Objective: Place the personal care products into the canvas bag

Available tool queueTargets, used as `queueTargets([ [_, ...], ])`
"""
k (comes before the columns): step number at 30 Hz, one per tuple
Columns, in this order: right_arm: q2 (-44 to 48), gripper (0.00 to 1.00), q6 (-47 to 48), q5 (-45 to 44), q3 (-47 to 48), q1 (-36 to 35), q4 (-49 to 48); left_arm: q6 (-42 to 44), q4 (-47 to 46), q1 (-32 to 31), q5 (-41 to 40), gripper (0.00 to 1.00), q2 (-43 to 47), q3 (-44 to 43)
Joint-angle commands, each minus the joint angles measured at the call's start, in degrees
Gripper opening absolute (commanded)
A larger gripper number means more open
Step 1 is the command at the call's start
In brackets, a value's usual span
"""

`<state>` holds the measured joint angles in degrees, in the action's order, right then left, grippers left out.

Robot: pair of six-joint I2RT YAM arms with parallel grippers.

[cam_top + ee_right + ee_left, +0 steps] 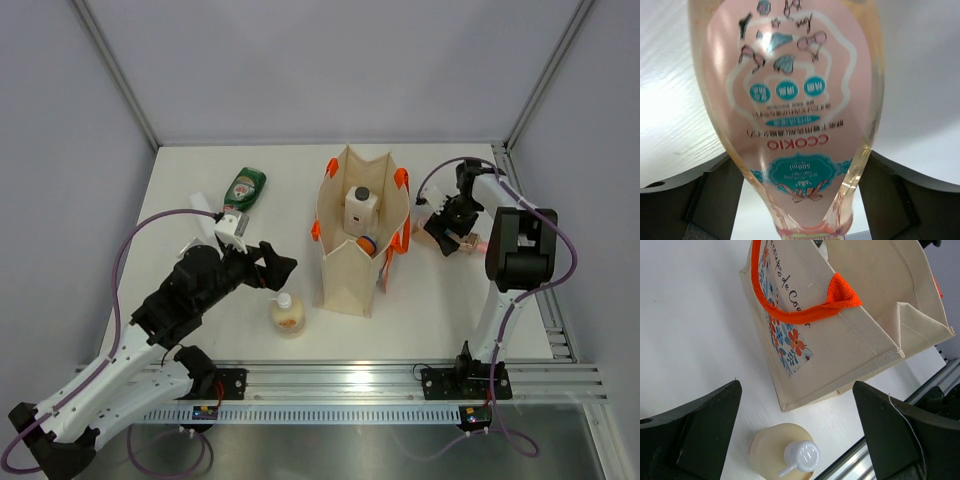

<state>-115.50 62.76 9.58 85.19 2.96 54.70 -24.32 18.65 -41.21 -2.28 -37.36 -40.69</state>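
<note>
R hand point(460, 236) grips pink bottle point(795, 100), bag point(345, 282) beside

A white table point(290, 170) fills the middle of the top view. Pale grey walls point(330, 70) rise behind and beside it, with 2 metal struts point(113, 70) slanting in the upper corners. A slotted aluminium rail point(340, 378) runs along the bottom edge.

Beige canvas bag point(345, 272), orange handles point(805, 311), white table point(290, 168).
The bag's side carries an orange-and-blue flower print under black script; inside show a white black-capped bottle point(360, 208) and an orange cylinder point(367, 242). Far left, a green bottle point(246, 187); near, a cream pump bottle point(288, 316) with a white pump. The pink clear bottle point(790, 100) has teal label badges.
</note>
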Motion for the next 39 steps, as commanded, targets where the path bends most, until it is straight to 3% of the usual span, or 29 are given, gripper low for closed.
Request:
queueTargets([
  [1,9.06,0.06,-9.83,5.18,3.93,1.61,3.57,-3.72,0.59,0.17,-3.16,0.99,-0.25,-1.41],
  [4,11.52,0.0,-15.1,7.37,5.24,1.7,5.15,-4.86,0.77,0.17,-3.17,0.99,0.88,-1.33],
  [19,21.81,0.02,-22.33,13.71,1.92,3.37,6.22,-4.25,3.49,0.17,-3.34,0.99,4.84,-1.24],
  [21,20.76,0.09,-24.87,15.1,1.3,3.28,5.25,-4.25,3.41,0.17,-3.34,0.99,5.02,-0.71],
  [22,19.71,0.23,-26.45,16.42,0.69,3.19,4.98,-4.16,3.49,0.17,-3.25,0.99,5.19,-0.45],
  [25,18.74,0.39,-33.04,14.25,-2.55,1.62,-0.7,-4.51,3.23,0.17,-3.52,0.99,5.81,0.52],
  [26,18.91,0.54,-34.8,9.8,-3.79,0.13,-2.99,-4.69,2.97,0.17,-3.52,0.99,5.99,0.87],
  [28,19.87,0.64,-37.53,5.03,-7.74,-1.55,-8.0,-5.12,2.62,0.17,-3.43,0.99,6.69,1.92],
  [29,20.31,0.79,-38.23,0.05,-9.06,-2.43,-9.59,-5.21,2.35,0.17,-3.43,0.99,6.86,2.19],
  [30,20.75,0.84,-37.81,-1.31,-11.42,-4.44,-10.48,-5.3,2.26,0.17,-3.43,0.99,7.04,2.71],
  [31,21.8,0.96,-37.54,-4.45,-12.84,-4.98,-12.14,-5.3,2.26,0.17,-3.6,0.99,7.39,3.07],
  [35,22.08,0.99,-39.11,-14.92,-16.45,-5.86,-16.8,-4.87,1.21,0.17,-3.78,0.99,7.74,4.74],
  [39,21.29,0.99,-36.84,-15.82,-19.18,-5.86,-19.01,-3.81,-0.11,0.17,-3.34,0.99,6.96,5.79],
])
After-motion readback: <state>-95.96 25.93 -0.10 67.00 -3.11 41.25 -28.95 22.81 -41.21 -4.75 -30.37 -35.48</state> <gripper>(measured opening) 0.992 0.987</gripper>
